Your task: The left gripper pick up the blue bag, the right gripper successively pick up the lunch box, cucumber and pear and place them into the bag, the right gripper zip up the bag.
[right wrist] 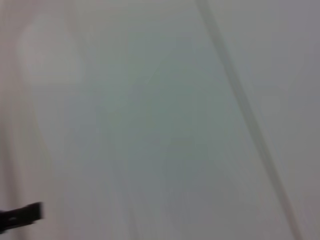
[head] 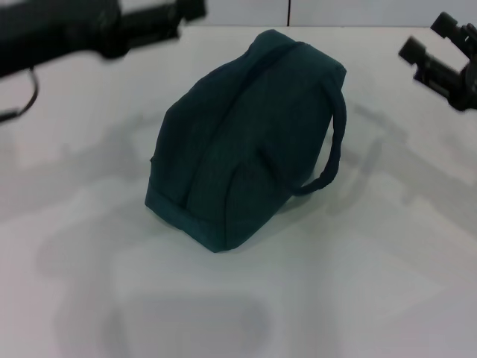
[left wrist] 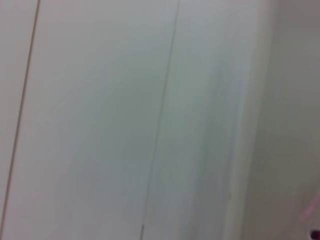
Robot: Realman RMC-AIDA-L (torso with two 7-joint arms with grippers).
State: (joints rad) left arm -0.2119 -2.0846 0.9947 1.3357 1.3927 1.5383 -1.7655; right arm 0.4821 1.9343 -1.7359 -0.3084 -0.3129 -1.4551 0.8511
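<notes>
Table: one white surface (head: 89,246) fills the head view, with soft grey shadows around the middle.

Blue bag: one dark teal-blue bag (head: 238,142) stands alone on the table at the centre, zipped along its top ridge, touched by neither gripper. Its narrow end faces the camera.

Handles: one loop handle (head: 335,142) shows, hanging off the bag's right side; a second cannot be made out.

Left gripper: one, black (head: 190,9), raised at the upper left corner, well apart from the bag. Its tip is cut off by the picture's top edge, so whether its jaws are spread or closed cannot be told.

Right gripper: one, black (head: 434,37), raised at the upper right edge, well apart from the bag. Two fingers stand spread with a clear gap between them, holding nothing.

Lunch box, cucumber, pear: none can be seen in any view.

Wrist views: both show only blurred pale surfaces with thin dark lines. In the right wrist view one small black piece (right wrist: 22,216) sits at the edge; what it is cannot be told.
</notes>
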